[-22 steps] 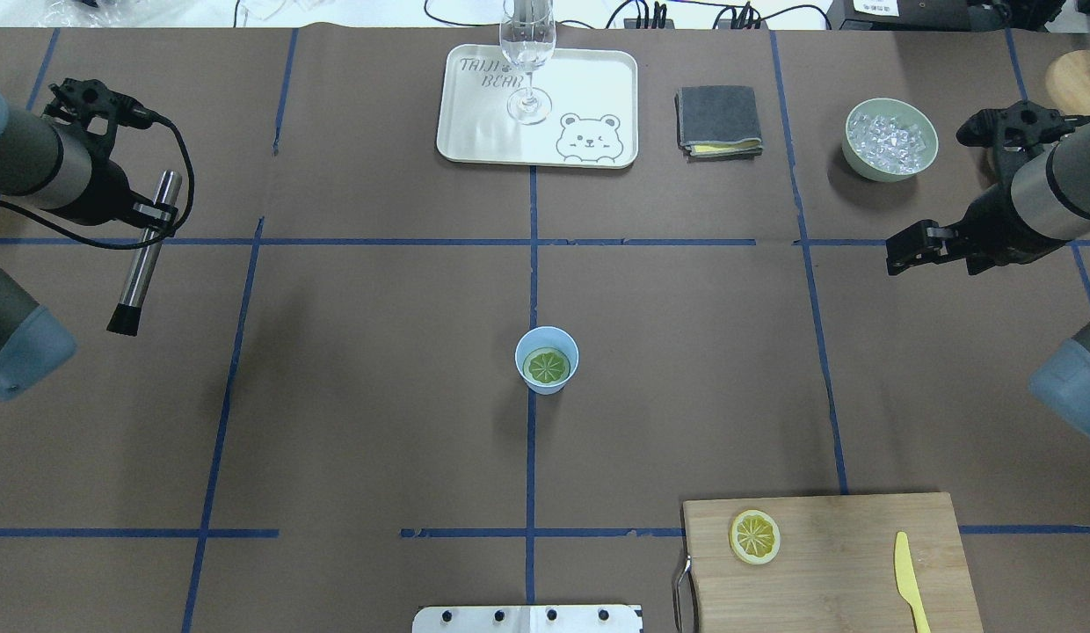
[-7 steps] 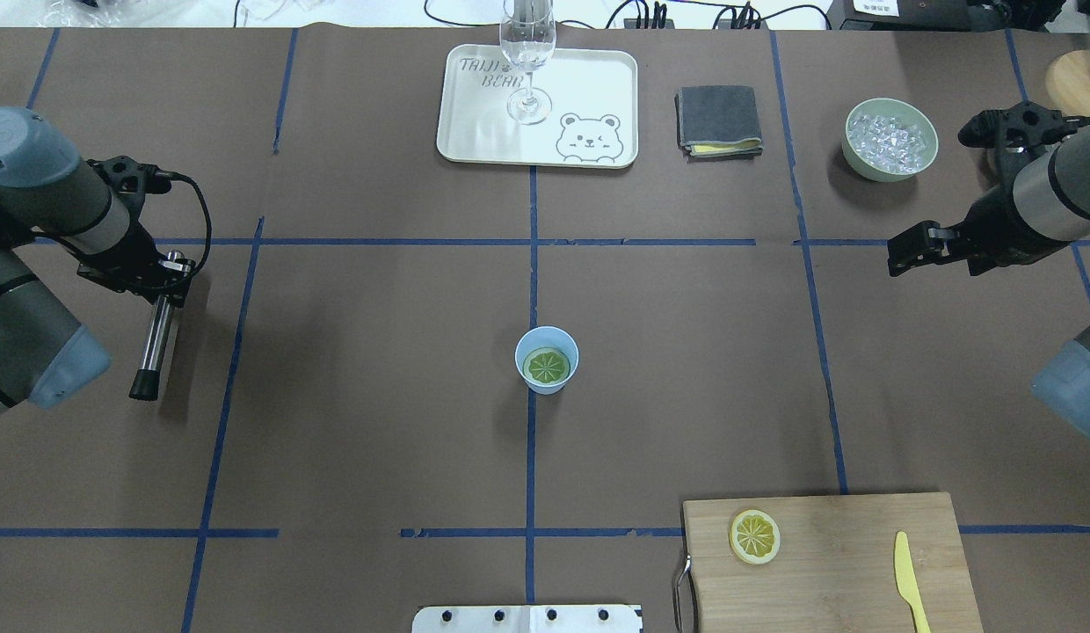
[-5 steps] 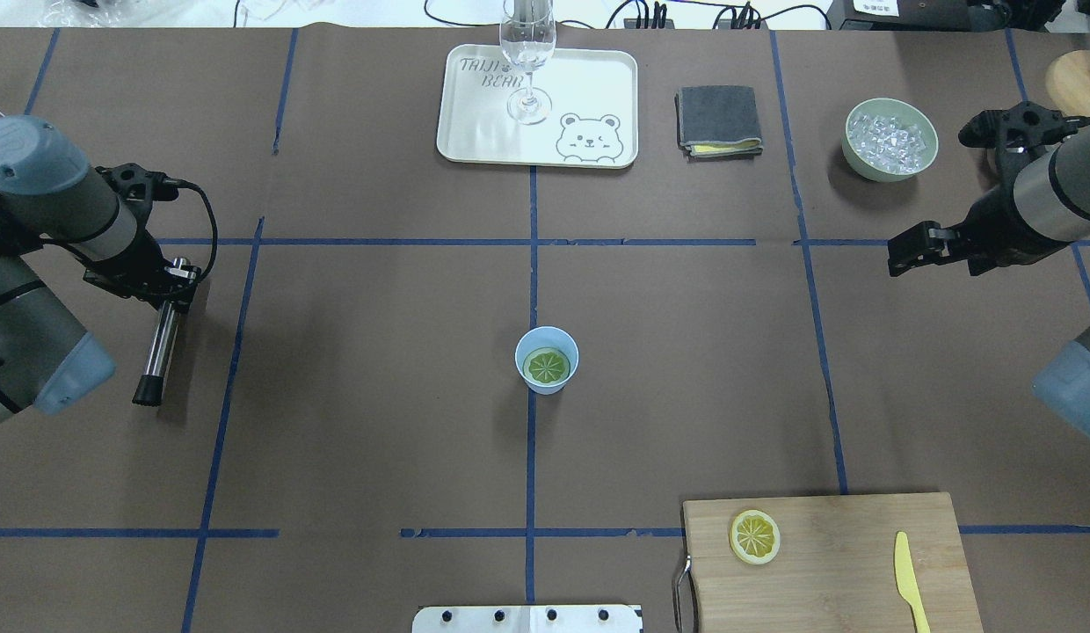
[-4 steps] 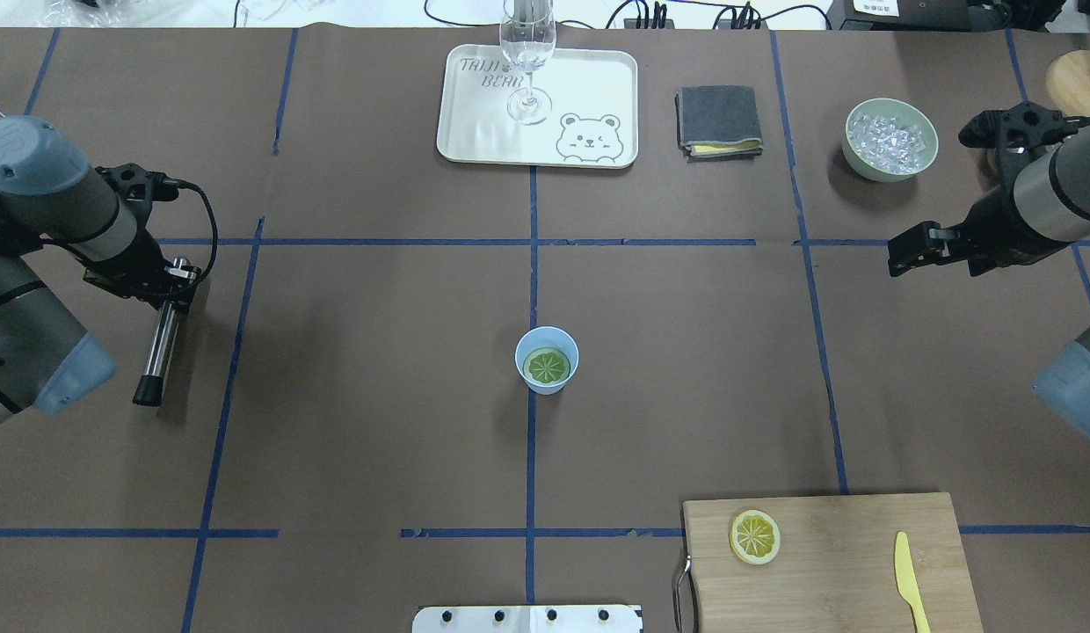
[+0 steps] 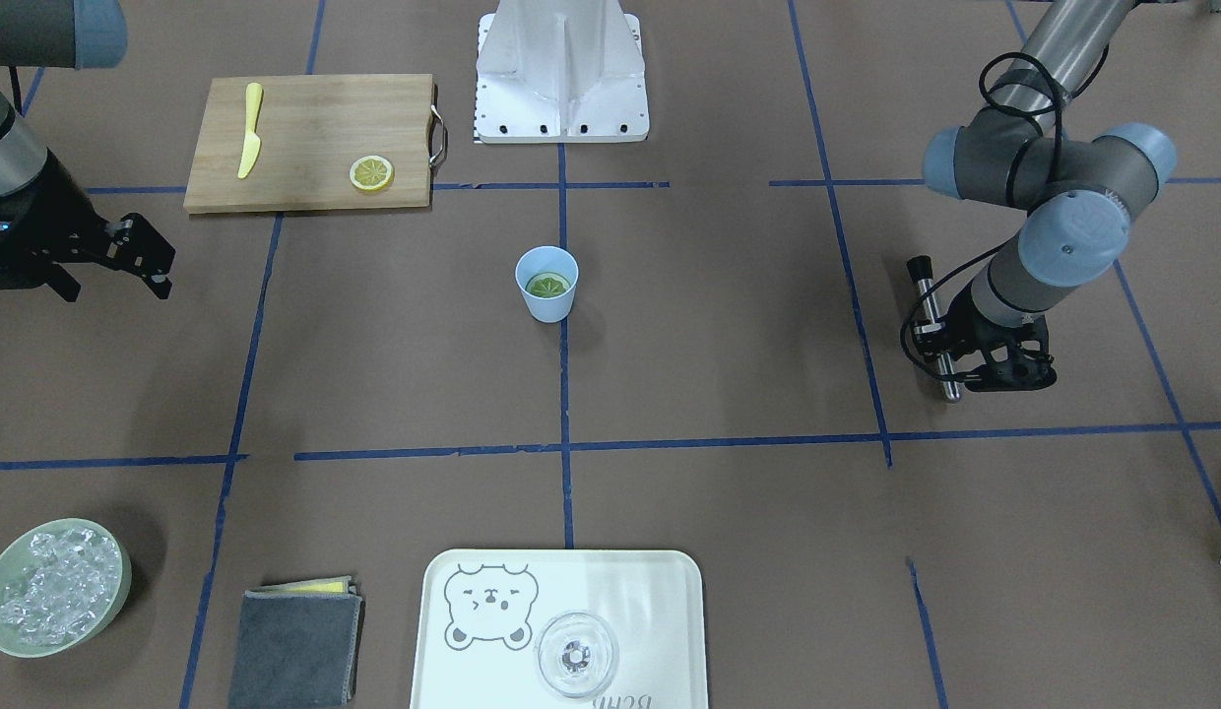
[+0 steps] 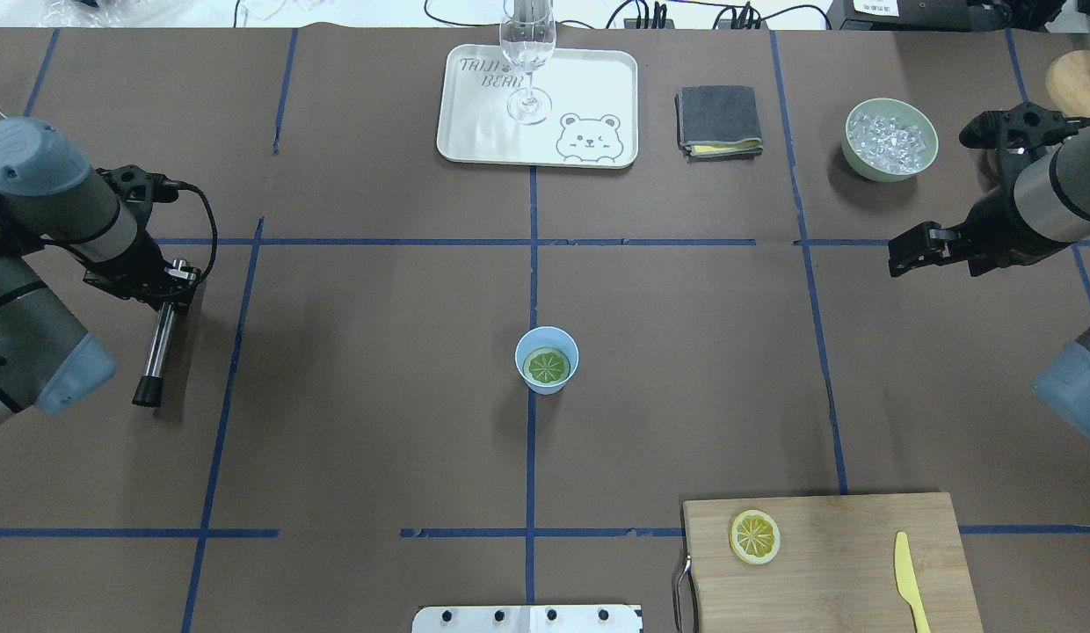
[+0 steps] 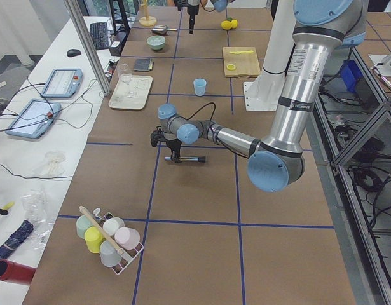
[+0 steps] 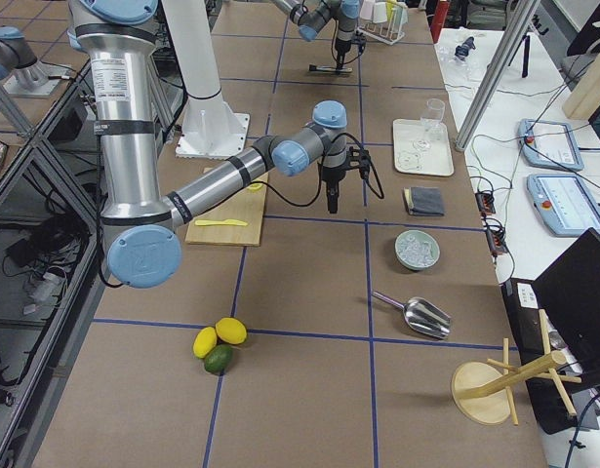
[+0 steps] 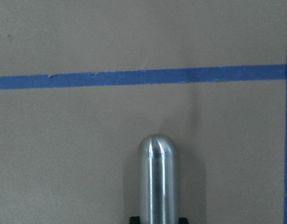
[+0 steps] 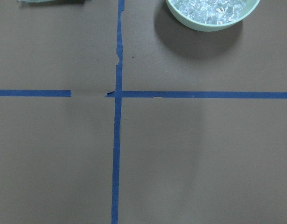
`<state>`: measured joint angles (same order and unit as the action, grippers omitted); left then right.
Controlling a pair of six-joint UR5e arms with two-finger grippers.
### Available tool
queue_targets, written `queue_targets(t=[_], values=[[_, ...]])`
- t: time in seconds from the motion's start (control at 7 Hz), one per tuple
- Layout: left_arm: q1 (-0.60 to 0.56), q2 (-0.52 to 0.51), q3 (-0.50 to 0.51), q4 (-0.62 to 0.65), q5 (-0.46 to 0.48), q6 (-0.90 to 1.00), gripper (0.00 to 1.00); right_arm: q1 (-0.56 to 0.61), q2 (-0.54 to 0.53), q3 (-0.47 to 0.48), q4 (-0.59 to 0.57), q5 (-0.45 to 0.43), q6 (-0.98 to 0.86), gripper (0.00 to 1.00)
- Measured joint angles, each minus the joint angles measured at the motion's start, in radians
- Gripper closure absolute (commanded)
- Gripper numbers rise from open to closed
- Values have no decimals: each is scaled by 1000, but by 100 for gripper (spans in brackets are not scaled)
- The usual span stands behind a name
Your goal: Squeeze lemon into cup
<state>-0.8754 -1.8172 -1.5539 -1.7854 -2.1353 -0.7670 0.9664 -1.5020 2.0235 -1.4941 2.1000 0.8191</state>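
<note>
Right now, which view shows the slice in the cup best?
Overhead exterior: looks into the cup, whole lime slice visible. Front-facing shows it smaller, partly rim-hidden. Exterior left shows only the cup; the rest, neither.

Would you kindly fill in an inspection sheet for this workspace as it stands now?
Surface: brown paper-covered table with blue tape grid; no spills seen.
Job's things: light-blue tapered cup upright at centre, one round lime slice lying inside; one lemon slice on the wooden cutting board.
Clutter: yellow plastic knife on the board; pale green bowl of ice; folded grey cloth; stemmed clear glass on the cream bear tray.
Grippers: left gripper shut on a steel rod with a black tip; right gripper open, empty.
Cables: black cable looping at the left wrist.
Surroundings: rack of pastel cups, whole citrus fruits, metal scoop on further table sections.
</note>
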Motion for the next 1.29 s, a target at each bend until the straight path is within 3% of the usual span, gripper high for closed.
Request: queue_targets(t=[0.29,0.43,0.57,1.0,1.29], values=[[1,-2,5,0,1,1,53,0,0,1,0,0,0,0],[1,-2,6,0,1,1,43,1,0,1,0,0,0,0],[1,-2,4,1,0,1,0,2,0,2,0,0,0,0],[-32,12,-110,9,-3,3,0,40,-3,1,-1,32,-28,0],[-173,53,-200,14,-35,133,0,126,-31,-16,-6,86,-160,0]])
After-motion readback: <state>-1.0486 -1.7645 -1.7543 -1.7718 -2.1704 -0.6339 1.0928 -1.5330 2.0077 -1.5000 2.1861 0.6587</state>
